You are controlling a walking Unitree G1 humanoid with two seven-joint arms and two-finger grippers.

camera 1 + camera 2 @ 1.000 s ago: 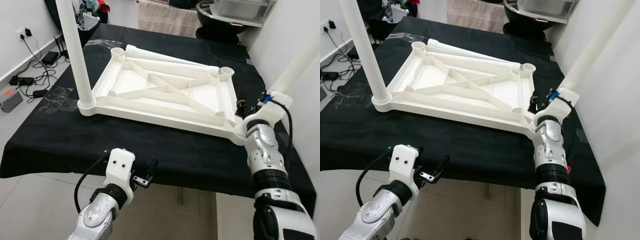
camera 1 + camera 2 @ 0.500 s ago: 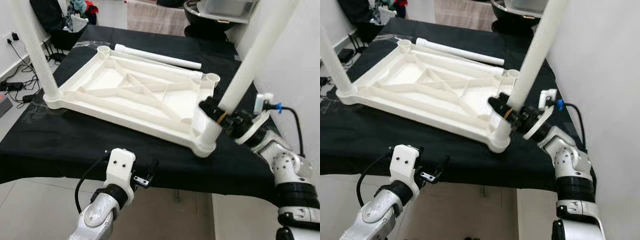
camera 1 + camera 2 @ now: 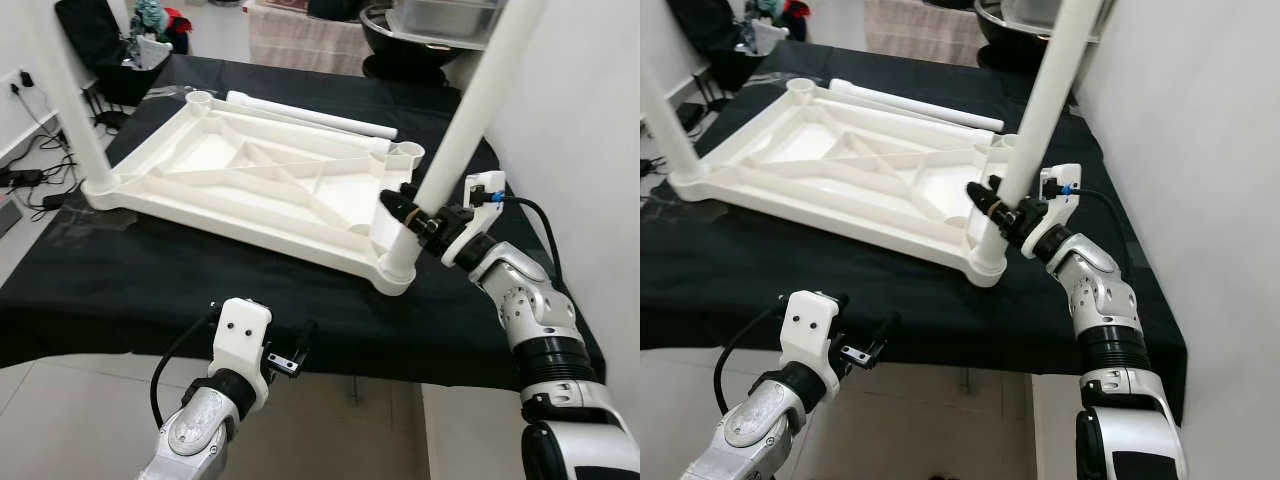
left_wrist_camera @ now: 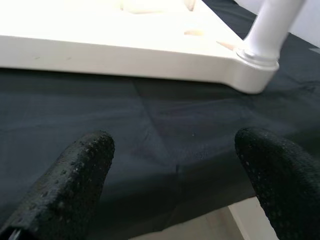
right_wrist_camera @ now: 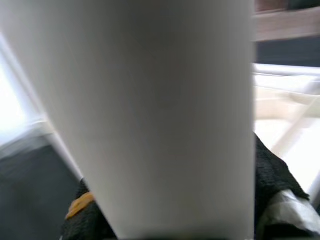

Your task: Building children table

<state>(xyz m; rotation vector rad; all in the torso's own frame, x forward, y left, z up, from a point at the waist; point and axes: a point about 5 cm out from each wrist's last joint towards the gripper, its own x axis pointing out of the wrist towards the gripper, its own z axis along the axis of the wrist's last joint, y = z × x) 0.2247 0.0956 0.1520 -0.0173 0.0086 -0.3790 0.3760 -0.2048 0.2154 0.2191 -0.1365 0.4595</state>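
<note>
The white tabletop (image 3: 255,180) lies upside down on a black-covered table (image 3: 150,280). One white leg (image 3: 62,95) stands upright in its near left corner. A second leg (image 3: 470,105) stands in the near right corner socket (image 3: 398,268), its top leaning to the right. My right gripper (image 3: 412,212) is shut on this leg just above the socket; in the right wrist view the leg (image 5: 150,115) sits between the black fingers. A third leg (image 3: 310,115) lies loose behind the tabletop. My left gripper (image 4: 172,150) hangs open below the table's front edge, holding nothing.
A white wall (image 3: 590,150) stands close along the table's right side. A dark bowl and a clear plastic box sit beyond the far edge. Cables and plugs (image 3: 25,175) lie on the floor at the left.
The view has swung to the right. My right arm now reaches the corner leg from the right side, still shut on it, and grips a little higher. The left arm has not moved.
</note>
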